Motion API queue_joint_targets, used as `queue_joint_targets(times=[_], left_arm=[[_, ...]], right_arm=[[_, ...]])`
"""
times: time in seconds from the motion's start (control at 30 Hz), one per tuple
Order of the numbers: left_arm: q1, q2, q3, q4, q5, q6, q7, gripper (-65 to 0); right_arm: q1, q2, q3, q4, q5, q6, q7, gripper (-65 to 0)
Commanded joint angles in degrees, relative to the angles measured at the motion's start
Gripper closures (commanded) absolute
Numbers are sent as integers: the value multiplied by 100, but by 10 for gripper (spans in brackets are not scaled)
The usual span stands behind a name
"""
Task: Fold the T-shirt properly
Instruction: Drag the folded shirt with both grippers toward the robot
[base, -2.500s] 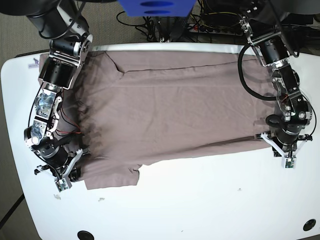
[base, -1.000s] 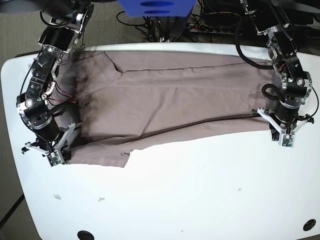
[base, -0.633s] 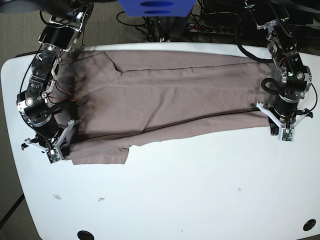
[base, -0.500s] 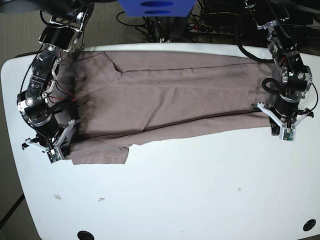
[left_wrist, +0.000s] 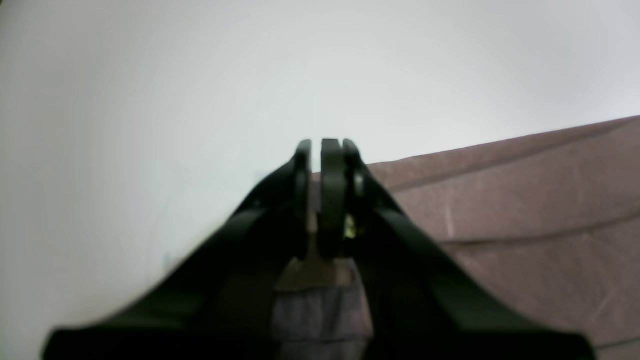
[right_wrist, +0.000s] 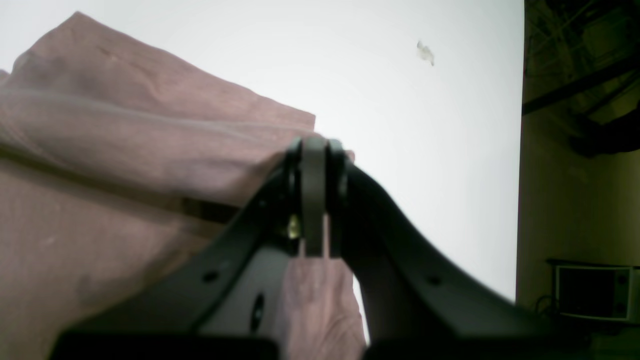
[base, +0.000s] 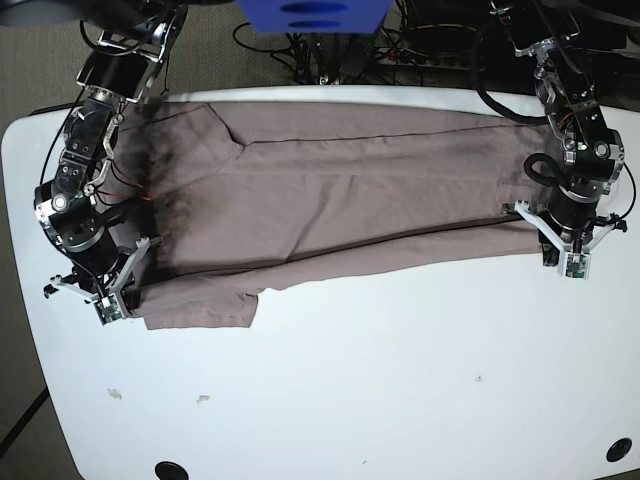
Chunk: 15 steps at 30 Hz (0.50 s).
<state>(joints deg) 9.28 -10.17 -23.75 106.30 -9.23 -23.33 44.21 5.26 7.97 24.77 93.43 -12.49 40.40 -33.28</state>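
Shirt lies spread across the far half of the table, long axis running 9 to 3 o'clock in the base view. Near long edge is already turned up; a seam line shows partway across the body, and one sleeve flap sticks out toward 6 o'clock at the 9 o'clock end.

Your left end effector sits at the shirt's 3 o'clock end, jaws pinched shut on the hem corner; the left wrist view shows cloth caught between the closed fingers. Your right end effector sits at the 9 o'clock end, likewise clamped on fabric by the sleeve. Each arm holds its own end, so neither is nearer; the cloth lies toward 12 o'clock from both.

Against the frame from two and a half seconds back: both end effectors have travelled toward 12 o'clock, the near edge has come up with them, and the shirt's visible band is narrower. Over the last half second, almost nothing has shifted.

Next carry probably continues toward 12 o'clock; keep both ends level.
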Motion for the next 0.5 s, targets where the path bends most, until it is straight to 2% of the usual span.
queue_joint_targets(times=[0.0, 0.47], left_arm=[[-28, -77, -14, 123, -37, 20, -90, -15], [-12, -68, -12, 144, -33, 15, -82, -16]], right_arm=[[22, 83, 44, 109, 32, -40, 130, 0], [-414, 85, 37, 691, 75, -40, 124, 0]])
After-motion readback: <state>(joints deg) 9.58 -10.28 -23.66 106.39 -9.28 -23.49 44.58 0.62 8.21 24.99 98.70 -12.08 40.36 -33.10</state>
